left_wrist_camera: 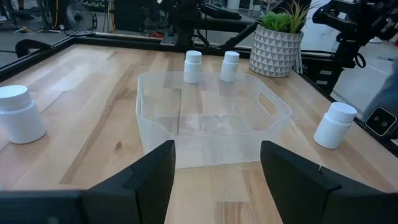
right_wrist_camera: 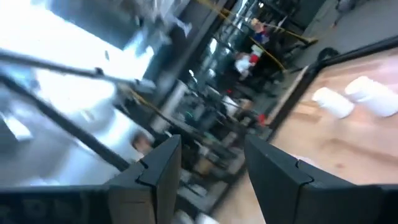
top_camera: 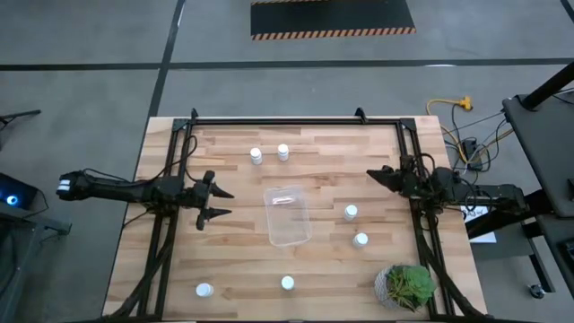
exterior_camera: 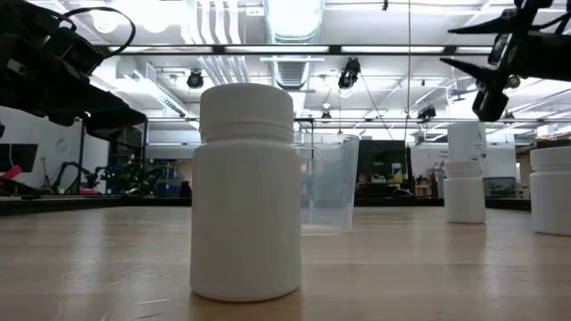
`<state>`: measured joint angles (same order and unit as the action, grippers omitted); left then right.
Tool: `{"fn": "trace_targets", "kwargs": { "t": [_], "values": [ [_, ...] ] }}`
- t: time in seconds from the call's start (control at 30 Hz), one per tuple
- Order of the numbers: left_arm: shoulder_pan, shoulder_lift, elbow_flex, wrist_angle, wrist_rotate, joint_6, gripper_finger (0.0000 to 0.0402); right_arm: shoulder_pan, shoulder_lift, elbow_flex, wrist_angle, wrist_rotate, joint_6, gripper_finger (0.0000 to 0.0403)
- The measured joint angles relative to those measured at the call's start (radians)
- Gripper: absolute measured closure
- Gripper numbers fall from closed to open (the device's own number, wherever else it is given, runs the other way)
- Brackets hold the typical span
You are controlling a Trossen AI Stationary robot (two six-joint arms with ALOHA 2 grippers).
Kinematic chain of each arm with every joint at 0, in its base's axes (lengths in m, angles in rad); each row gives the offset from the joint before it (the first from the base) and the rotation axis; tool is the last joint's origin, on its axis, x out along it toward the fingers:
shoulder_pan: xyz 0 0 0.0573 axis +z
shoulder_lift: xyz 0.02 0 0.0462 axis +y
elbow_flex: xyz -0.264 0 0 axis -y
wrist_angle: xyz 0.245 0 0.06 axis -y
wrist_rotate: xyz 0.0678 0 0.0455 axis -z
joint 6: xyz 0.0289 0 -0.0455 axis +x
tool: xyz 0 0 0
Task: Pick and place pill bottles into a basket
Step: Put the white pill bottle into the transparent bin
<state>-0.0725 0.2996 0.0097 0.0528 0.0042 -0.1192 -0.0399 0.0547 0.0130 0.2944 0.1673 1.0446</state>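
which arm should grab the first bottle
Probably right: its open pincer hangs near two bottles right of the basket. The left pincer faces the basket, farther from any bottle.

Workshop hall, exposed ceiling ducts (exterior_camera: 294,36), hazard-striped floor mat (top_camera: 332,20)

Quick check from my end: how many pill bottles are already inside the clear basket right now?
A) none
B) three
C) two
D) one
A: the basket shows only bare plastic inside, while all six pill bottles stand on the wood around it, and both the left gripper and the right gripper are open and holding nothing.
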Motion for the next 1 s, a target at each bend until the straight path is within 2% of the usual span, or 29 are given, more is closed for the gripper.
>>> {"fn": "trace_targets", "kwargs": {
  "t": [0.07, 0.17, 0.33, 0.43, 0.73, 0.83, 1.0],
  "values": [
    [0.0, 0.0, 0.0, 0.0, 0.0, 0.0, 0.0182, 0.0, 0.0, 0.0, -0.006, 0.069, 0.024, 0.0236],
    [0.0, 0.0, 0.0, 0.0, 0.0, 0.0, 0.0182, 0.0, 0.001, 0.0, -0.005, 0.115, 0.086, 0.0236],
    [0.0, 0.0, 0.0, 0.0, 0.0, 0.0, 0.0182, 0.001, 0.0, 0.0, 0.006, 0.124, 0.204, 0.0236],
    [0.0, 0.0, 0.0, 0.0, 0.0, 0.0, 0.0182, 0.001, 0.001, 0.0, 0.096, 0.124, 0.241, 0.0236],
    [0.0, 0.0, 0.0, 0.0, 0.0, 0.0, 0.0182, 0.001, 0.0, 0.0, 0.45, 0.123, 0.05, 0.0236],
    [0.0, 0.0, 0.0, 0.0, 0.0, 0.0, 0.0182, 0.001, 0.0, 0.001, 0.5, 0.086, -0.002, 0.0236],
    [0.0, 0.0, 0.0, 0.0, 0.0, 0.0, 0.0182, 0.001, 0.021, 0.056, 0.488, 0.039, -0.145, 0.0236]
  ]
}}
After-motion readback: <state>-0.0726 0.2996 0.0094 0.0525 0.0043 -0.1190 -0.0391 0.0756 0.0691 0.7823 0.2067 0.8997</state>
